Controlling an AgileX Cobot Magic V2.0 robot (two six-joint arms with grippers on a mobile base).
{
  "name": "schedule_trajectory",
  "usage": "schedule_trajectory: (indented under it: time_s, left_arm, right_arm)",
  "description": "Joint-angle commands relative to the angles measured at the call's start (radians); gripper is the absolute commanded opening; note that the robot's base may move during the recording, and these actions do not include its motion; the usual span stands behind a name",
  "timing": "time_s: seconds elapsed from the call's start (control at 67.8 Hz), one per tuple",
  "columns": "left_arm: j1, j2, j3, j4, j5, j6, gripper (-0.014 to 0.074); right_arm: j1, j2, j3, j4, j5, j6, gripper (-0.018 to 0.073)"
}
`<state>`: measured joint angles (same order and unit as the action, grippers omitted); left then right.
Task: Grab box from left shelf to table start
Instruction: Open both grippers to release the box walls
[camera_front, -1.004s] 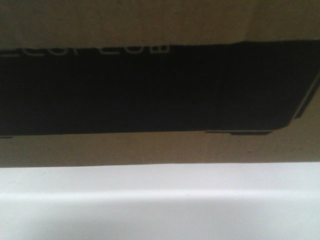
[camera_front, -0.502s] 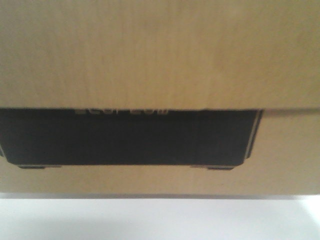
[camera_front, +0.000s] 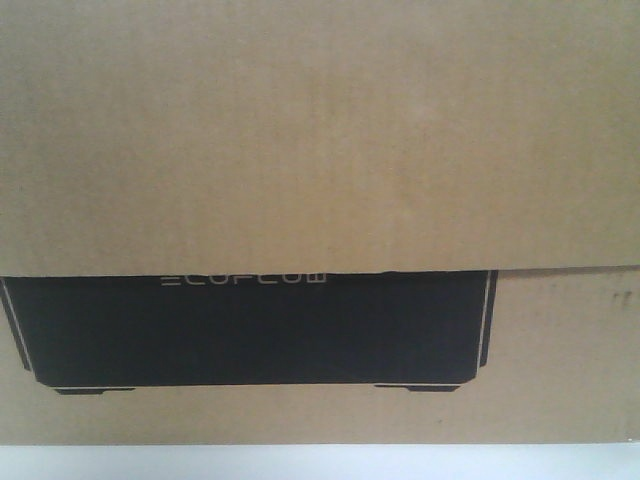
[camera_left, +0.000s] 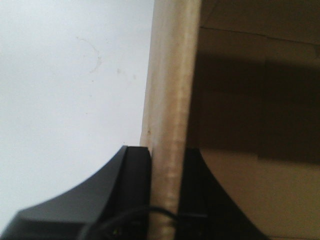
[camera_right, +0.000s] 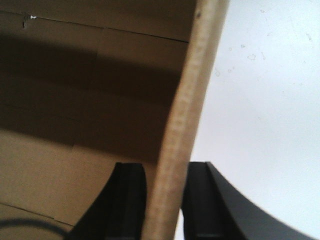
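**Operator:** Where is the box sitting for you?

**Robot:** The box is filling nearly my whole front view. Its black panel is showing toward 6 o'clock, and a thin strip of the white table is peeking out under the bottom edge. The left shelf is not appearing in any view. I cannot tell whether the box is touching the table or hanging just above it.

**Operator:** And your pincers?

**Robot:** My left pincer is clamping the box's upright cardboard wall, with one finger outside it and one inside. My right pincer is gripping the opposite wall the same way. In each wrist view a pale surface is lying beyond the outer finger.

**Operator:** Which step are you working on?

**Robot:** I am judging that I am carrying out the set-down, with the lift from the shelf already done.

**Operator:** What is the next move asking of you?

**Robot:** It is asking for both arms going down level and together until the base is resting flat, and only then spreading both pincers. The cardboard is looking thin, so uneven lowering could be bending it.
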<state>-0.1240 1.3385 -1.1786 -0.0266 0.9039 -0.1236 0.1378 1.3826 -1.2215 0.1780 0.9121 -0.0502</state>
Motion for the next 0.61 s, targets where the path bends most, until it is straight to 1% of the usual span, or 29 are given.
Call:
schedule_trajectory:
  time_s: [0.0, 0.103, 0.162, 0.221, 0.295, 0.369, 0.413, 0.428, 0.443, 0.487, 0.546, 0.59]
  left_arm:
    - [0.005, 0.012, -0.022, 0.003, -0.067, -0.001, -0.0099]
    - [0.005, 0.023, -0.022, 0.003, -0.065, 0.014, -0.0097]
    - [0.005, 0.023, -0.022, 0.003, -0.065, 0.014, -0.0097]
    - [0.005, 0.023, -0.022, -0.006, -0.065, 0.020, -0.0092]
    - [0.005, 0.023, -0.022, -0.019, -0.065, 0.038, -0.0053]
    - [0.005, 0.023, -0.022, -0.025, -0.063, 0.040, 0.0055]
    - [0.005, 0.023, -0.022, -0.026, -0.063, 0.040, 0.0164]
    - [0.005, 0.023, -0.022, -0.029, -0.063, 0.040, 0.0181]
    - [0.005, 0.023, -0.022, -0.029, -0.063, 0.040, 0.0217]
    - [0.005, 0.023, -0.022, -0.031, -0.063, 0.040, 0.0345]
    - [0.005, 0.023, -0.022, -0.031, -0.063, 0.040, 0.0471]
    - [0.005, 0.023, -0.022, -0.031, -0.063, 0.040, 0.0539]
  right_arm:
    - [0.001, -0.039, -0.044, 0.027, -0.067, -0.015, 0.0057]
    - [0.001, -0.039, -0.044, 0.019, -0.051, -0.015, 0.0064]
    - [0.001, -0.039, -0.044, 0.012, -0.045, -0.015, 0.0097]
    - [0.001, -0.039, -0.044, 0.003, -0.039, -0.015, 0.0173]
    - [0.001, -0.039, -0.044, -0.002, -0.035, -0.015, 0.0316]
    - [0.001, -0.039, -0.044, -0.003, -0.030, -0.015, 0.0470]
    - [0.001, -0.039, -0.044, -0.003, -0.029, -0.015, 0.0557]
    - [0.001, -0.039, -0.044, -0.003, -0.029, -0.015, 0.0567]
    - [0.001, -0.039, -0.044, -0.003, -0.028, -0.015, 0.0585]
    - [0.001, -0.040, -0.044, -0.003, -0.028, -0.015, 0.0625]
    - [0.001, -0.041, -0.044, -0.003, -0.028, -0.015, 0.0625]
    - [0.001, -0.042, -0.044, -0.003, -0.027, -0.015, 0.0625]
